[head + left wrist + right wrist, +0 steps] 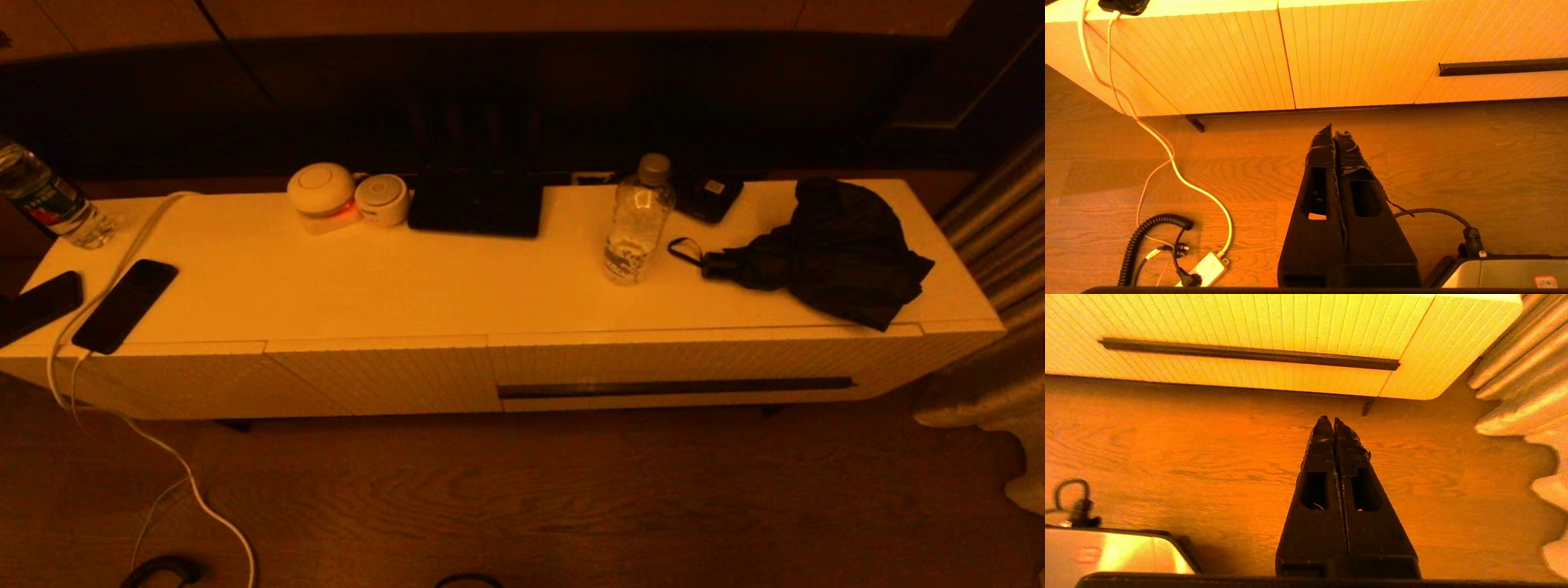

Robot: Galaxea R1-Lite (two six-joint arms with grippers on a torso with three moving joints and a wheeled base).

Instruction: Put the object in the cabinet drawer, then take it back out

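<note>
Two bottles (638,220), two phones (124,305) and one umbrella (833,251) top the cabinet (392,286); drawer (678,371) closed. Left gripper (1334,131) and right gripper (1329,421) pinched together, empty, over the floor.

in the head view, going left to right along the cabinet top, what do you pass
water bottle with label → two dark phones → round white device → small round speaker → flat black item → clear bottle → black folded umbrella

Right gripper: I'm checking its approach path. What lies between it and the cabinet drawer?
Only bare wooden floor, as the right wrist view shows. The right gripper, shut and empty, hangs short of the cabinet drawer, whose front is closed.
</note>
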